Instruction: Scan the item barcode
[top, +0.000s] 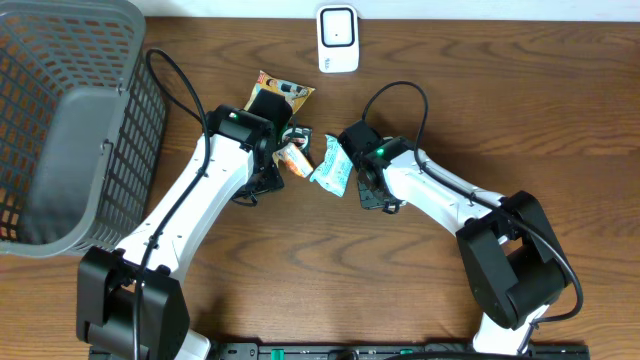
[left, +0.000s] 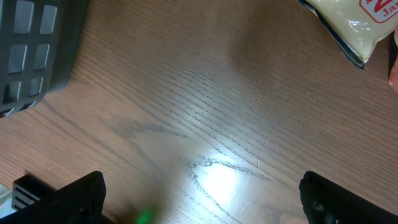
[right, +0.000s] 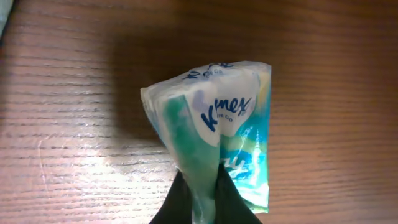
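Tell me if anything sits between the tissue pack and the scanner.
Nothing visible does. The right gripper pinches the tissue pack; only bare table lies between it and the scanner. The snack bag sits off to the side.

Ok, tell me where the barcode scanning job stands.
Done: the right gripper is shut on one end of the tissue pack. In hand: that pack, near the middle of the table, not yet at the white scanner by the far edge. Left: carry it there and scan it. The left gripper is open over bare wood, holding nothing.
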